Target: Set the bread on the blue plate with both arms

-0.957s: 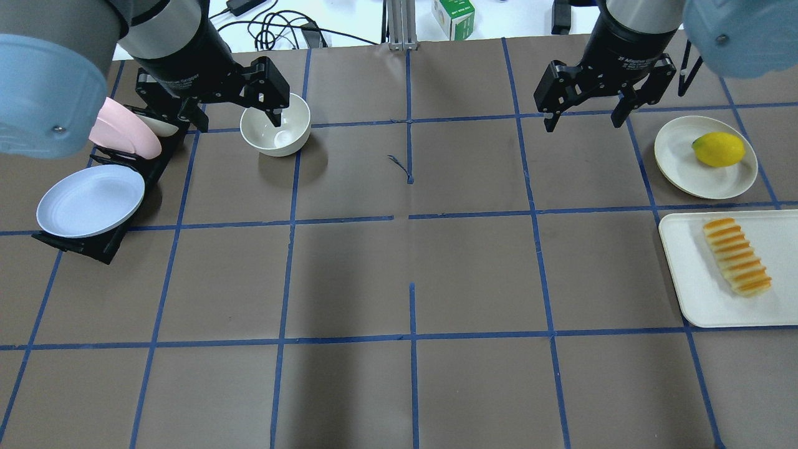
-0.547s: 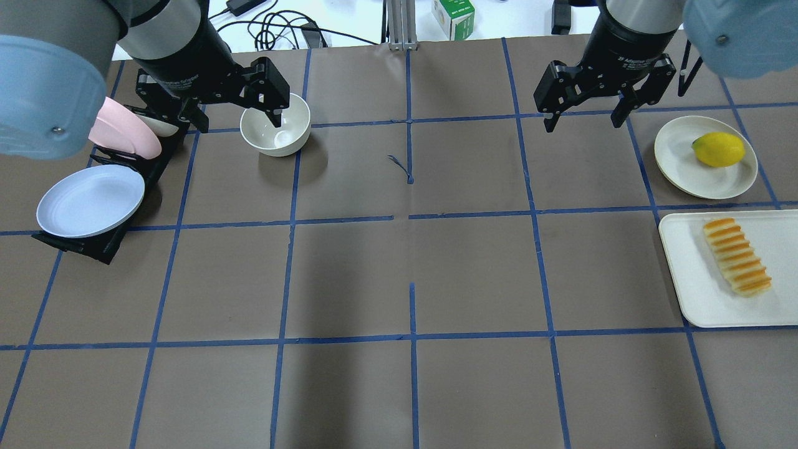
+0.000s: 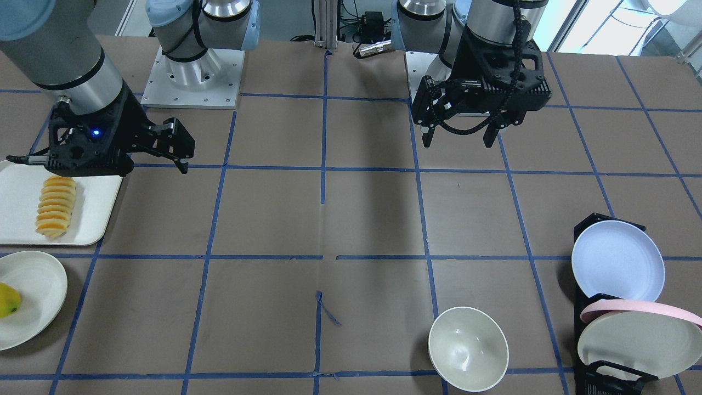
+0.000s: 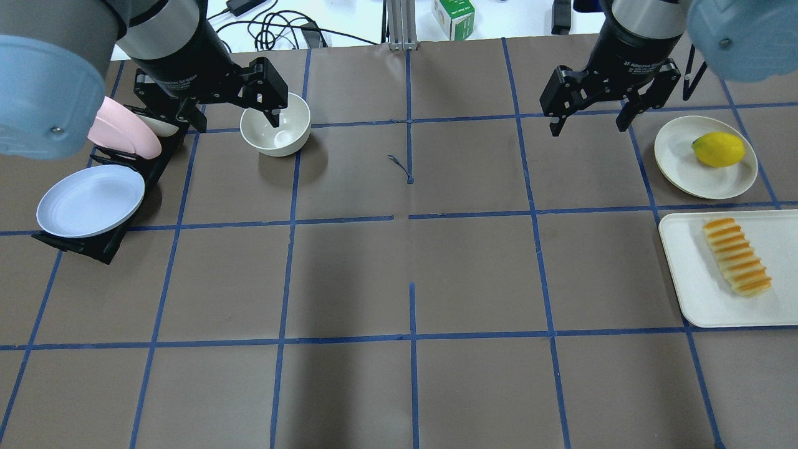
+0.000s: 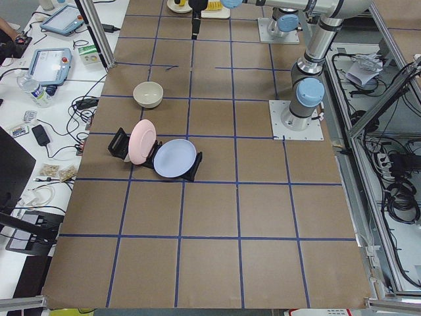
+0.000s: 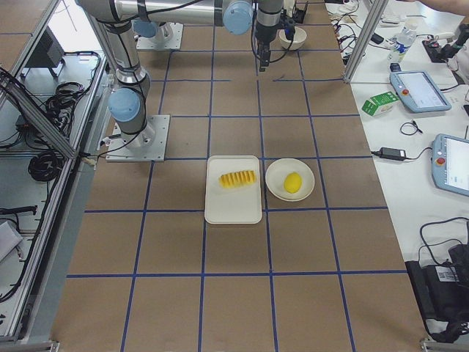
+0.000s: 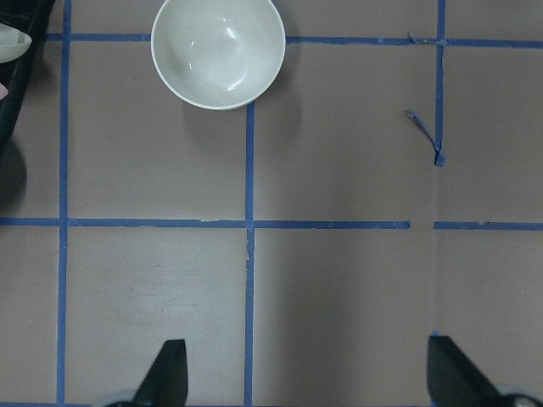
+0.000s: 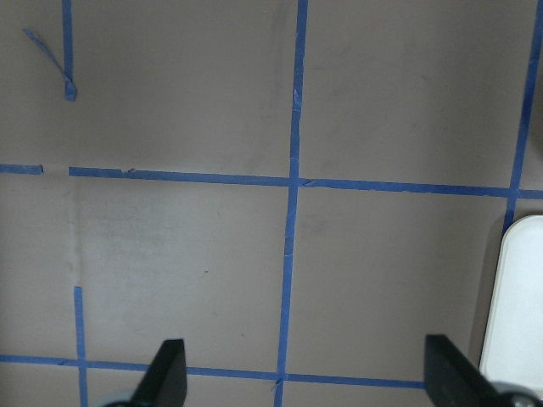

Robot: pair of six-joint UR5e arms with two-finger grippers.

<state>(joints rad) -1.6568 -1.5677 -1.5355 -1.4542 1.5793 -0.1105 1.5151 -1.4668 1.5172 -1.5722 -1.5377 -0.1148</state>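
Observation:
The bread [image 4: 737,255] lies on a white tray [image 4: 692,274] at the right edge; it also shows in the front view [image 3: 55,207]. The blue plate [image 4: 90,201] leans in a black rack [image 4: 93,246] at the far left, also seen in the front view [image 3: 617,259]. My left gripper [image 4: 237,121] is open and empty, hanging above the table beside a white bowl [image 4: 275,128], right of the rack. My right gripper [image 4: 588,129] is open and empty, hanging above the table well back and left of the tray. The wrist views show both pairs of fingers spread over bare table.
A pink-rimmed plate [image 4: 121,134] stands in the same rack behind the blue plate. A cream plate [image 4: 679,156] with a yellow lemon [image 4: 719,149] sits just behind the tray. Blue tape lines grid the brown table.
My right gripper has shifted slightly to the right, towards the tray side. My left gripper has barely moved. The bread and plates are where they were.

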